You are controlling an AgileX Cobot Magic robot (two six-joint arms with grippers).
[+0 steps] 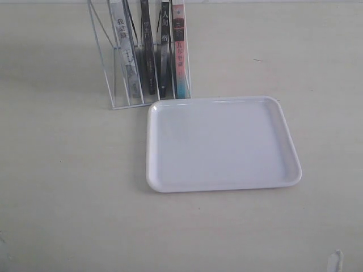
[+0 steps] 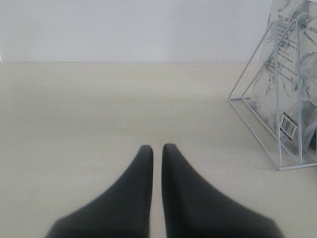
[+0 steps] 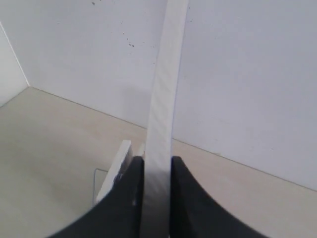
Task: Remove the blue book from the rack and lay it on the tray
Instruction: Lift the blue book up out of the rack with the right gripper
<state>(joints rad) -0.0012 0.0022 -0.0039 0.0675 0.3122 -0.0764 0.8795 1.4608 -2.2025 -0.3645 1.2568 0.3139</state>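
The white wire rack [image 1: 112, 105] stands at the back with several books upright in it. The blue book [image 1: 164, 51] shows its dark spine between a black-spined book [image 1: 147, 51] and the pink-and-teal-spined one [image 1: 179, 56]. In front lies the white tray [image 1: 224, 141], with nothing on it. In the right wrist view my right gripper [image 3: 157, 159] is shut on the thin white page edge of an upright book, seemingly the blue book; its cover is hidden. My left gripper [image 2: 157, 147] is shut on nothing, low over the bare table beside the rack [image 2: 277, 124]. Neither gripper appears in the exterior view.
A grey-white-spined book [image 1: 122, 39] fills the rack's left slot; its barcode side [image 2: 290, 121] shows in the left wrist view. Another book's white top edge [image 3: 116, 171] stands beside the right gripper. A white wall runs behind the table. A small pale object [image 1: 337, 262] pokes in at the front right.
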